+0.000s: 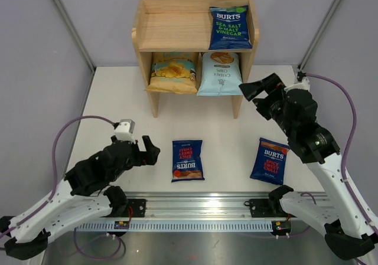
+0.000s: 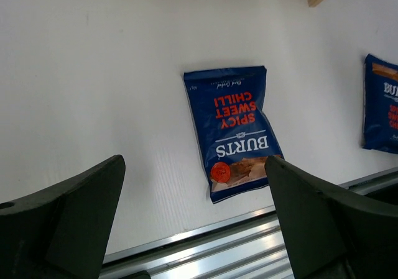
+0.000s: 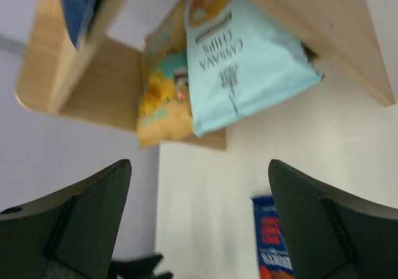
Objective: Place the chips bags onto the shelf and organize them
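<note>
The wooden shelf (image 1: pixel 174 29) stands at the back of the table. On its upper tier, at the right, lies a dark blue BURTS bag (image 1: pixel 230 27). The lower tier holds a yellow-and-teal bag (image 1: pixel 172 72) and a pale blue cassava bag (image 1: pixel 220 73), which the right wrist view shows as the cassava bag (image 3: pixel 242 68). Two more BURTS bags lie flat on the table, one in the middle (image 1: pixel 188 159) and one to the right (image 1: pixel 270 160). My left gripper (image 1: pixel 147 149) is open, just left of the middle bag (image 2: pixel 233 130). My right gripper (image 1: pixel 253 94) is open and empty beside the shelf's right leg.
An aluminium rail (image 1: pixel 201 209) runs along the table's near edge in front of both arm bases. Purple cables (image 1: pixel 65 129) loop out from each arm. Pale walls and metal frame posts close in the back and sides.
</note>
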